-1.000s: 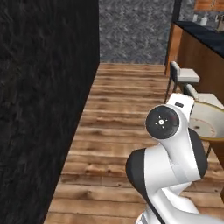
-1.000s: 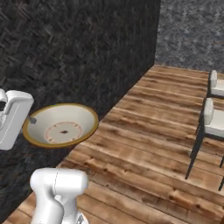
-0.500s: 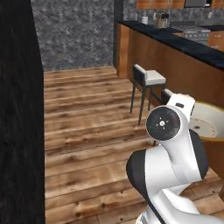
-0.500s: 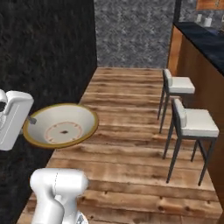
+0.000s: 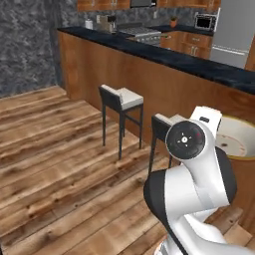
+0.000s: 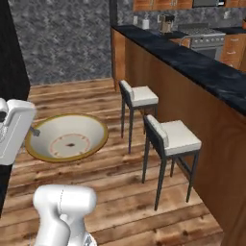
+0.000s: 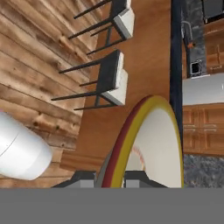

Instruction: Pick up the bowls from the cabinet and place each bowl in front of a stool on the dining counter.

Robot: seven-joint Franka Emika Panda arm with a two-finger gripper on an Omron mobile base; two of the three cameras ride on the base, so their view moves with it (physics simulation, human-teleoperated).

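- Tool (image 7: 109, 177) first: I see its two dark tips squeezed onto the rim of the cream bowl (image 6: 67, 138), one tip on each side of the edge.
- From the right base view, I see the bowl up in the air above the wood floor (image 6: 96, 192), held at its left edge next to the white hand.
- The bowl is wide and shallow. Its open side faces up and tips a little toward me, so I can see the brown ring and dot inside.
- From the left base view, I see part of the bowl peeking out behind the white arm, close to the brown side of the desk (image 5: 164, 55).
- In the hand view the bowl is seen edge-on, and its yellow-brown rim runs away from the tool toward the black top of the desk.
- Two stools (image 6: 175, 137) stand in a row beside the desk, their cream seats near its brown side.
- The bowl is well apart from the nearer stool, out over the floor.
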